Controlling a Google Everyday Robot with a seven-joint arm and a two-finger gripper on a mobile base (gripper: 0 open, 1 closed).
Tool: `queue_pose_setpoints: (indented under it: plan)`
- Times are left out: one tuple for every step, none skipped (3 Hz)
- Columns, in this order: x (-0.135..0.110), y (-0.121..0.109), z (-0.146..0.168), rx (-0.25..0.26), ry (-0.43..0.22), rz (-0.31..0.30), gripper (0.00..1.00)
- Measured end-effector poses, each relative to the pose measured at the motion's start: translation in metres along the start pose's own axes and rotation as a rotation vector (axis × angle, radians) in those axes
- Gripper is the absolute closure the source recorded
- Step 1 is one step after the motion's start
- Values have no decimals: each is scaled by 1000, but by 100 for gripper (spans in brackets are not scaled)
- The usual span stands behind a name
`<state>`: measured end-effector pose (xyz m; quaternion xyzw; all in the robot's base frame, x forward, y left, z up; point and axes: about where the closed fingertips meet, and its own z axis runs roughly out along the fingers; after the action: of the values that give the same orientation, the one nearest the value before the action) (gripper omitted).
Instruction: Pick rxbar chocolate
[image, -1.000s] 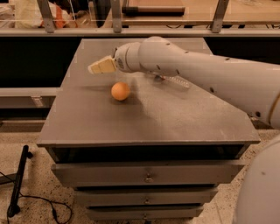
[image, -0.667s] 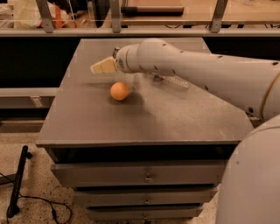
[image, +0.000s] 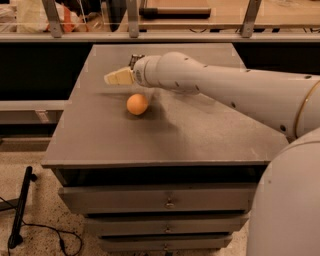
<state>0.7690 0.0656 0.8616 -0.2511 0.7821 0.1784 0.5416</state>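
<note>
Over the last second very little changes: the gripper (image: 114, 78) holds almost the same spot, hanging above the far left part of the counter (image: 210, 145), up and to the left of the orange ball (image: 137, 104) and clear of it. The ball has not rolled. The main shift I see is the robot's own white body filling more of the lower right corner. I read this as a pause or a slow search rather than a reach, so the pick has not begun. I cannot tell whether the jaws are apart or together; from here they show only as one pale wedge pointing left, with nothing visibly held. The chocolate bar shows only by its dark end, just behind the wrist; the rest of it lies behind the arm (image: 210, 85), which crosses the far right side. No brand, label or writing is readable, neither on the counter nor on the drawers (image: 160, 200) below.
</note>
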Motion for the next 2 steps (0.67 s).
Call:
queue_pose_setpoints:
  plan:
    - [2, -4, 2, 40, -36, -6, 0]
    - [5, -4, 5, 72, -33, 11, 0]
